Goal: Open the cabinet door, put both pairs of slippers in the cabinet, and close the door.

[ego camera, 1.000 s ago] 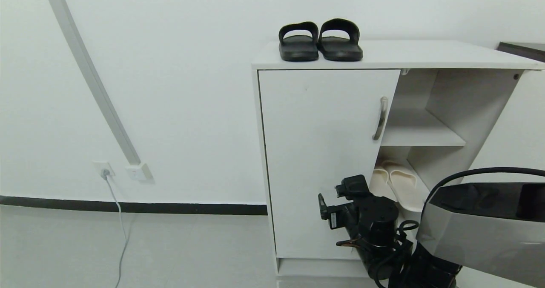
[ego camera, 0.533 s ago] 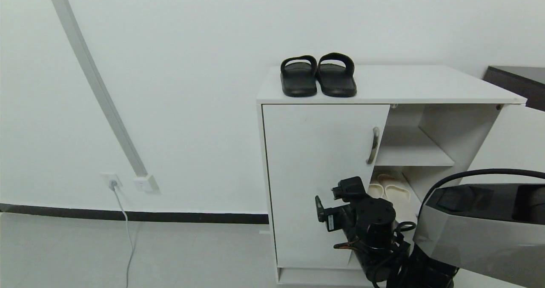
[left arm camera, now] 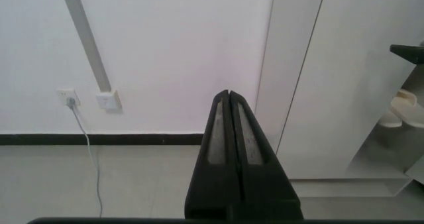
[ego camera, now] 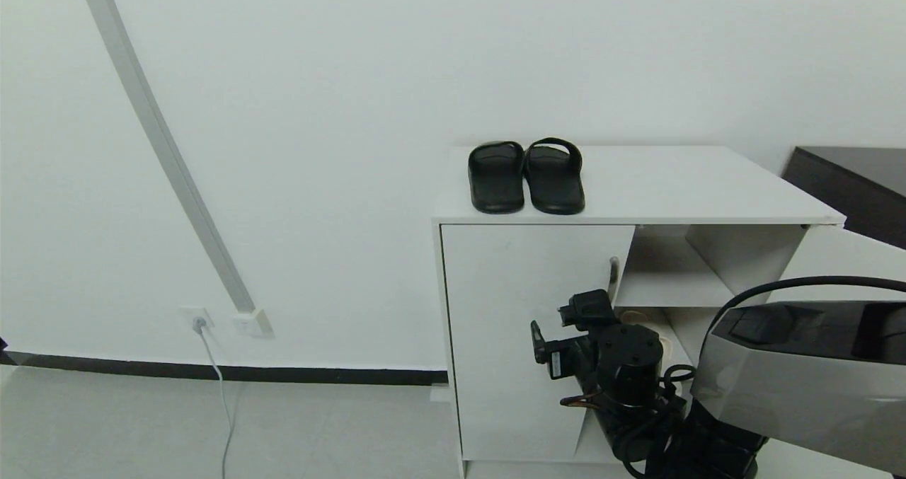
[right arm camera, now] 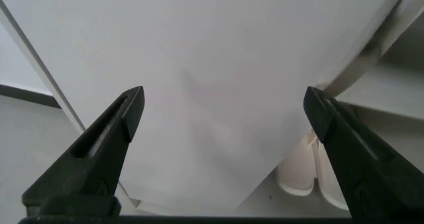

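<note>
A pair of black slippers (ego camera: 525, 177) stands on top of the white cabinet (ego camera: 672, 182), near its left end. The left door (ego camera: 524, 351) is closed, with its handle (ego camera: 613, 270) at its edge. The right door (ego camera: 849, 256) is swung open. A cream pair (right arm camera: 311, 174) lies on the lower shelf, mostly hidden behind my right arm (ego camera: 616, 366) in the head view. My right gripper (right arm camera: 225, 128) is open and empty, close in front of the closed door. My left gripper (left arm camera: 228, 98) is shut and empty, low down to the left of the cabinet.
A grey conduit (ego camera: 163, 146) runs diagonally down the wall to a socket with a hanging cable (ego camera: 212, 366). Open floor (ego camera: 212, 429) lies left of the cabinet. A dark piece of furniture (ego camera: 849, 182) stands behind the cabinet's right side.
The whole head picture has shifted downward, so the camera has risen and the cabinet top shows more from above. Slippers and doors keep their places.
</note>
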Tool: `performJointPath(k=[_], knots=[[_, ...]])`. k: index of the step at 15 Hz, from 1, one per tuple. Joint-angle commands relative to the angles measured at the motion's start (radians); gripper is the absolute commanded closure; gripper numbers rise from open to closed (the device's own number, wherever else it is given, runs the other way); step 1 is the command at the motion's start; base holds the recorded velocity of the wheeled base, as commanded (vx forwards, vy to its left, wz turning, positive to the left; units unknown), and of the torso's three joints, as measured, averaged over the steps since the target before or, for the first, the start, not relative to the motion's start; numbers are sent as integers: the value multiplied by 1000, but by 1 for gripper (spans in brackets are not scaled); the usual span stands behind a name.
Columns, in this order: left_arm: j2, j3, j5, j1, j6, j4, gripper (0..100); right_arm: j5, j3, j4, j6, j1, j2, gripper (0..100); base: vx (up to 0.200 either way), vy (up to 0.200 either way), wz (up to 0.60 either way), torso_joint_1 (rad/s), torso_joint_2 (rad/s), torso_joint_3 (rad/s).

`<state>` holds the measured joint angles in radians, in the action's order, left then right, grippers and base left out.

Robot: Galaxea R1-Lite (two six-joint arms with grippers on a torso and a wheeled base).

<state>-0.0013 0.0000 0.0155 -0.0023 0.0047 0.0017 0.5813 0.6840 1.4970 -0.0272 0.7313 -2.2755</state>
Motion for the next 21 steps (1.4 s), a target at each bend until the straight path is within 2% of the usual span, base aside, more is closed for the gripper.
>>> performJointPath(k=[1, 14, 21], knots=[[1, 0, 0, -1, 0, 0, 100, 0, 0, 0, 0, 0, 2, 0, 0, 0, 0, 203, -515, -320], [1, 0, 0, -1, 0, 0, 100, 0, -1, 15, -11, -6, 13, 0, 0, 0, 0, 234, -557, -325], [1, 0, 0, -1, 0, 0, 100, -8, 5, 22, -31, -10, 25, 0, 0, 0, 0, 184, -400, -215]])
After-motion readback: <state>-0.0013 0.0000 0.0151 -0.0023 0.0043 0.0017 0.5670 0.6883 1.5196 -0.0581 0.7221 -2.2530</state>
